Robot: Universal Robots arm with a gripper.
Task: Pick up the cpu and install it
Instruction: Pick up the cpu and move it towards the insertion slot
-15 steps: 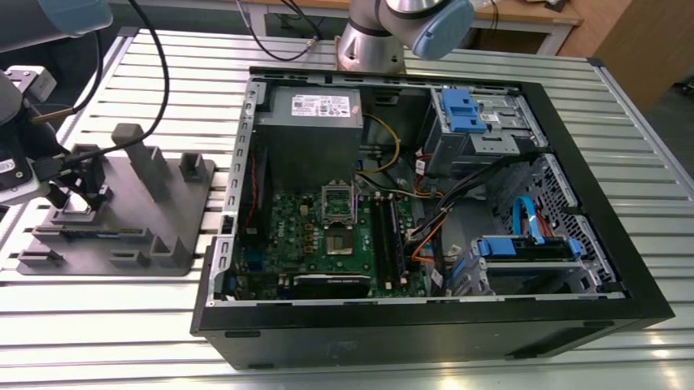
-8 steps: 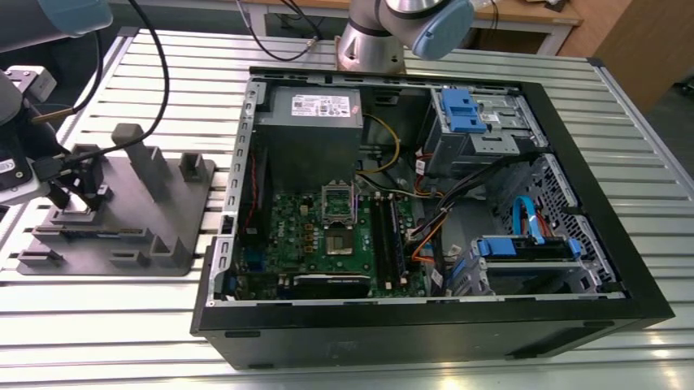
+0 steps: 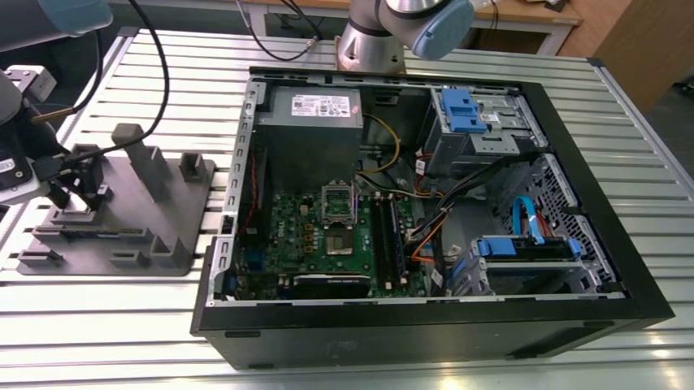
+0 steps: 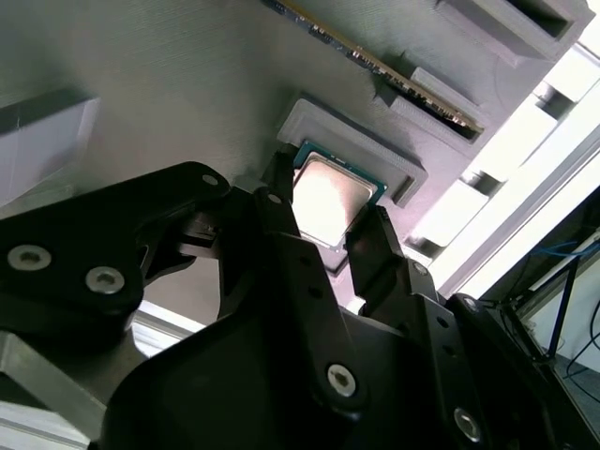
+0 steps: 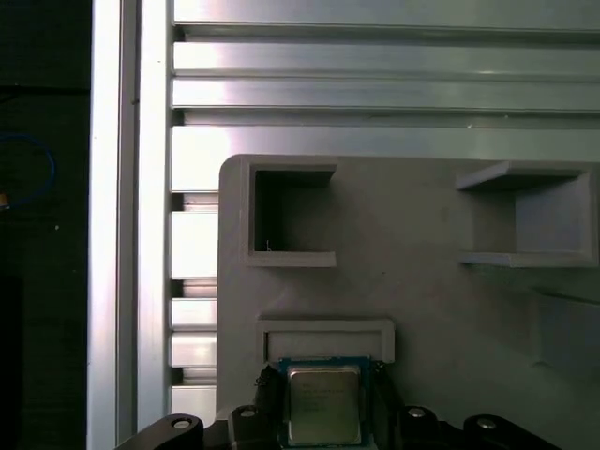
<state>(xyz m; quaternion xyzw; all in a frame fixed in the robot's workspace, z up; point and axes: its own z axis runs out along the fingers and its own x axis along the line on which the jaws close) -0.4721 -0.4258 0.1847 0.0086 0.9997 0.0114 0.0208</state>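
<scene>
At the exterior view's left edge, about mid-height, the gripper [image 3: 67,195] is down on the grey tray [image 3: 174,213], which lies on the slatted metal table [image 3: 162,325]. In both wrist views the cpu [image 4: 330,197] [image 5: 323,405] sits flat in a shallow walled pocket of that tray, silver top up with a thin green rim around it. The black fingers [image 4: 281,220] are drawn in narrow against two opposite edges of the chip (it looks gripped, though it has not left its pocket). To the exterior view's right, filling the middle of the frame, stands the open computer case [image 3: 591,162]. The green motherboard [image 3: 309,236] lies on the case floor left of centre, and the silver socket frame [image 3: 337,203] sits on it. The arm's base [image 3: 375,45] rises at the top centre, behind the case.
</scene>
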